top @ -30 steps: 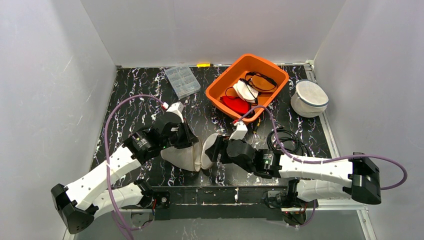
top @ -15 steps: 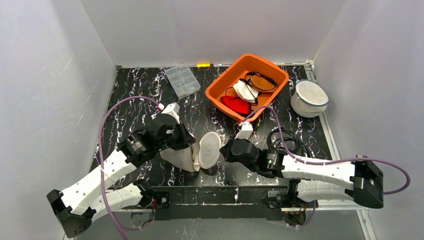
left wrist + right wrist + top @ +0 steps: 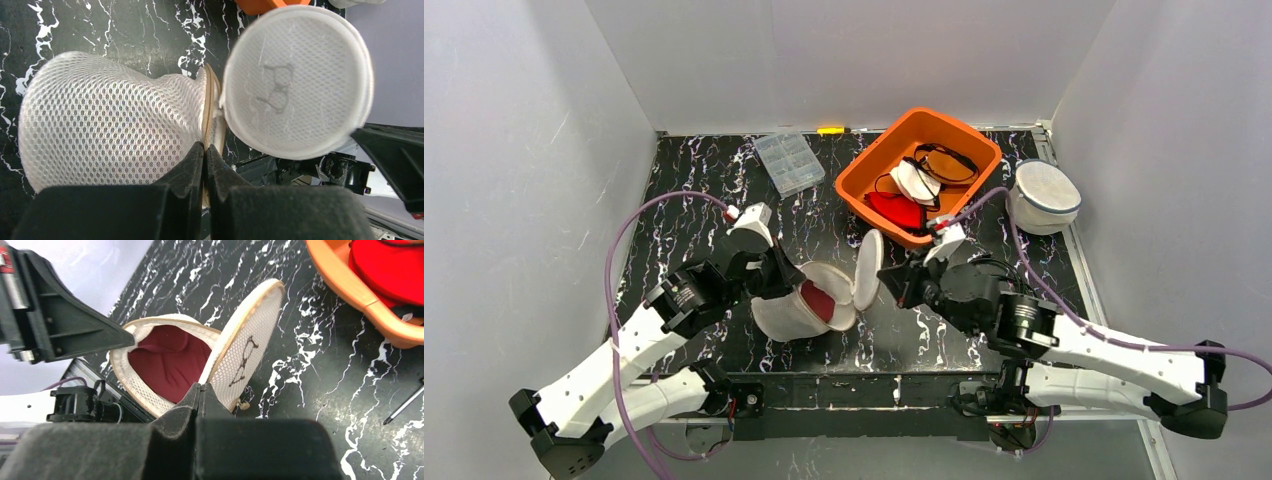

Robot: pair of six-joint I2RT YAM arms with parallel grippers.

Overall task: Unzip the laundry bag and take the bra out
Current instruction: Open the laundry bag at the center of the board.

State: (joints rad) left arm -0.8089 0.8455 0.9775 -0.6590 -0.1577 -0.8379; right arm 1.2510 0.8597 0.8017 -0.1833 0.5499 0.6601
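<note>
The white mesh laundry bag [image 3: 784, 315] lies open at the table's near middle, with its round lid [image 3: 867, 270] standing up on edge. A dark red bra [image 3: 820, 302] shows inside the bag [image 3: 125, 372], seen as the bra [image 3: 170, 360] in the right wrist view. My left gripper [image 3: 786, 283] is shut on the bag's tan zipper rim [image 3: 206, 115], beside the mesh body [image 3: 110, 125]. My right gripper [image 3: 892, 283] is shut on the lower edge of the lid [image 3: 245, 350], holding it raised. The zipper pull [image 3: 243, 405] hangs beside the lid.
An orange bin [image 3: 876, 148] with red, white and dark items sits behind the bag. A second round mesh bag [image 3: 1043, 196] stands at the far right. A clear compartment box [image 3: 789, 162] and a yellow item [image 3: 831, 130] lie at the back. Black cable [image 3: 994, 272] coils near my right arm.
My right gripper closed on the lid and swung it up and to the right, opening the bag and exposing the red bra. The left arm shifted slightly back, still gripping the rim.
</note>
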